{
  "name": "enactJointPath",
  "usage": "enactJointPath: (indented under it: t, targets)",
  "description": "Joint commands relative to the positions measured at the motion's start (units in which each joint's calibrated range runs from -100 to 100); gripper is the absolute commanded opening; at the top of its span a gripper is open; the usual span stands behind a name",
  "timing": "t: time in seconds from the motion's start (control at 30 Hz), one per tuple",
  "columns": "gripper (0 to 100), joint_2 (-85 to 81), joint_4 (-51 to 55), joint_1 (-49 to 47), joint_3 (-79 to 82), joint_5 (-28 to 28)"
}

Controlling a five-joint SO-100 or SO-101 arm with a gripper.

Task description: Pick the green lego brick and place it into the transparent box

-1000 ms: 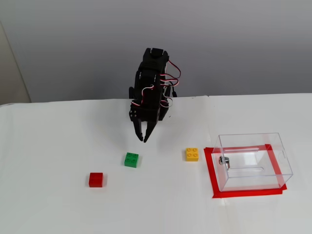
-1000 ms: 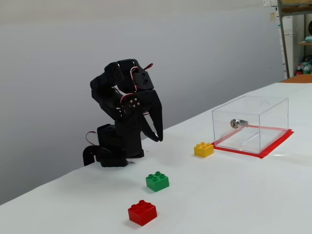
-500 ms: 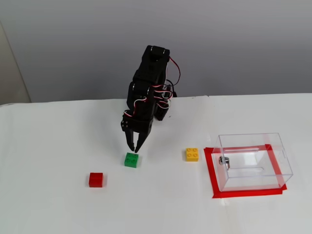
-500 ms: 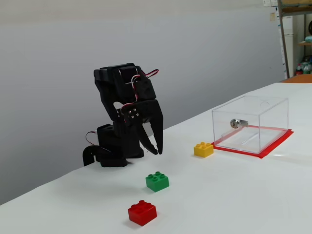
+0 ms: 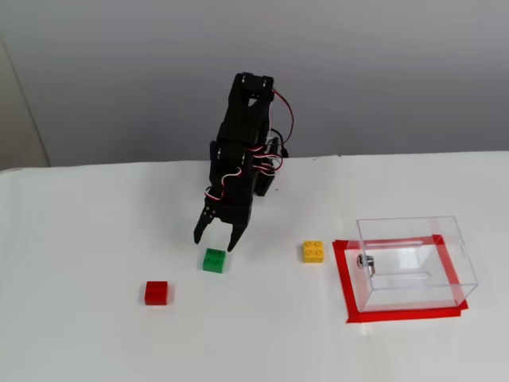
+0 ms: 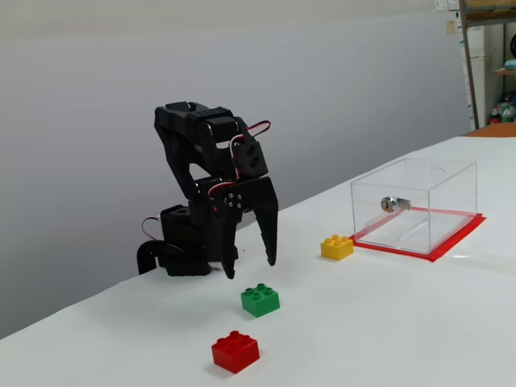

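Note:
The green lego brick sits on the white table, studs up. My black gripper hangs open just above and behind it, fingertips pointing down, holding nothing. The transparent box stands to the right on a red tape frame, open at the top, with a small metal fitting on its near-left wall. It looks empty.
A yellow brick lies between the green brick and the box. A red brick lies to the front left of the green one. The arm's base stands at the table's back edge by the grey wall.

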Motion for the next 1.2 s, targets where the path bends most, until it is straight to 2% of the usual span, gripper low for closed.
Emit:
enactJointPath:
  t: [0.0, 0.27, 0.53, 0.9, 1.17]
  targets:
    - [32, 0.2, -0.7, -1.4, -1.8, 0.2]
    - [35, 3.1, -2.0, -4.6, -1.8, -0.1]
    - [35, 10.7, -9.7, -3.9, -1.8, 0.2]
    - [34, 21.1, -13.7, -1.5, -1.8, 0.2]
    - [32, 22.5, -16.0, -0.3, -1.8, 0.2]
